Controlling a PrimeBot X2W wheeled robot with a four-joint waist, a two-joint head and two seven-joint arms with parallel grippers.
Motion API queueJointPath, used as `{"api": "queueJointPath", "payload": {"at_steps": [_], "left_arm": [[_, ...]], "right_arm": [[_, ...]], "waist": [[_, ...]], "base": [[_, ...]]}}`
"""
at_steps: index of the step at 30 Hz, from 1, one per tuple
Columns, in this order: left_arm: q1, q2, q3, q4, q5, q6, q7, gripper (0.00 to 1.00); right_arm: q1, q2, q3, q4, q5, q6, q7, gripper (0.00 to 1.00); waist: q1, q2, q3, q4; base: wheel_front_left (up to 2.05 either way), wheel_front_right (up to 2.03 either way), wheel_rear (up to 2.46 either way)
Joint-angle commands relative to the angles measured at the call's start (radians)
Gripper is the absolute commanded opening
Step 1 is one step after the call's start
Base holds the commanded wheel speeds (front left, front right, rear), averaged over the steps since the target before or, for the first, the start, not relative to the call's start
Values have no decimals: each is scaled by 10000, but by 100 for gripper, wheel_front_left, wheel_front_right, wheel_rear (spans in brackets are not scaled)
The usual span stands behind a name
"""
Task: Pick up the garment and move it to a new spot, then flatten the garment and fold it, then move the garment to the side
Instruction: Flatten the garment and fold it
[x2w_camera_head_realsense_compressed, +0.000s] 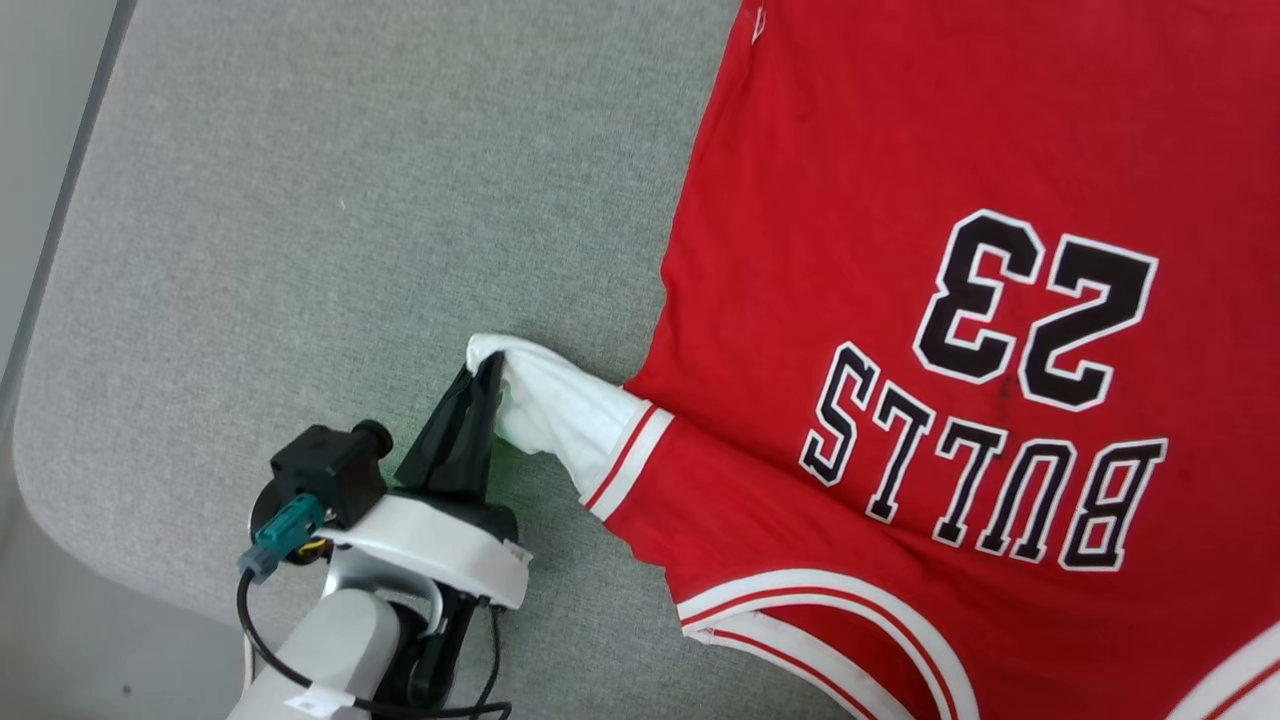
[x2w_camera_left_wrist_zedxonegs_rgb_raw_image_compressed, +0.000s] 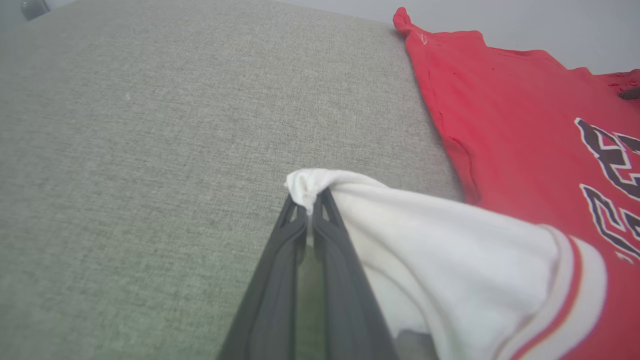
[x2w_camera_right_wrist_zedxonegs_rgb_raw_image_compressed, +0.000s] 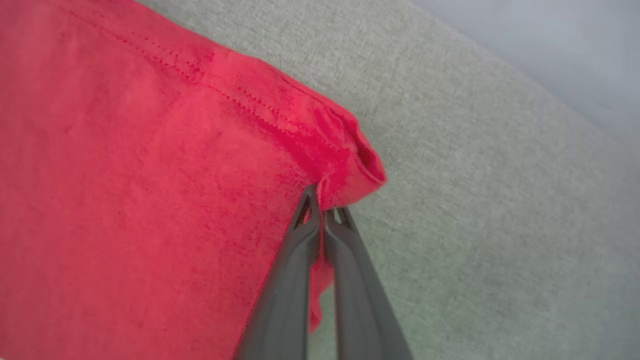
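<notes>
Lower left of the head view, the left gripper (x2w_camera_head_realsense_compressed: 488, 378) pinches the white sleeve tip (x2w_camera_head_realsense_compressed: 545, 400) of the red jersey T-shirt with black "BULLS 23" print (x2w_camera_head_realsense_compressed: 850, 200), which spreads rightward over the grey woven tabletop (x2w_camera_head_realsense_compressed: 300, 250). The right gripper (x2w_camera_right_wrist_zedxonegs_rgb_raw_image_compressed: 322, 212) is clamped on a red stitched corner (x2w_camera_right_wrist_zedxonegs_rgb_raw_image_compressed: 350, 165). Flattening likely means drawing the sleeve leftward.

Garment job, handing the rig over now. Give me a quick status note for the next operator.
Left end effector: shut on the tip of the white sleeve, which is stretched out sideways from the body.
Right end effector: shut on a red corner with a stitched edge.
Garment: print side up on the grey surface, body mostly flat, some creases near the collar.
Done: laid out, with both ends gripped for flattening.
Left: finish smoothing, fold, move aside.
</notes>
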Motion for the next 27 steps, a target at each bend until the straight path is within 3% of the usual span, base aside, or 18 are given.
{"api": "queueJointPath", "payload": {"at_steps": [1,8,14,21,27], "left_arm": [[181,10,106,70,51,-30,-22,0],[945,147,439,355,97,18,-23,0],[1734,391,665,480,-13,216,-13,0],[2521,710,774,355,-115,460,114,0],[2985,868,788,149,-197,628,278,0]], "right_arm": [[123,-40,189,-69,88,-6,-182,0],[684,-845,1269,-1144,1144,-8,-1343,0],[2405,-1911,1441,-2274,2202,-9,-2186,0],[5153,-2554,593,-3274,2886,-11,-3071,0],[8117,-2249,-896,-3735,3047,-9,-3803,0]], "waist": [[0,0,-401,-166],[0,0,-1698,-786],[0,0,-2822,-1469],[0,0,-3735,-2216],[0,0,-4162,-2660]], "base": [[0,0,0],[0,0,0],[0,0,0],[0,0,0],[0,0,0]]}}
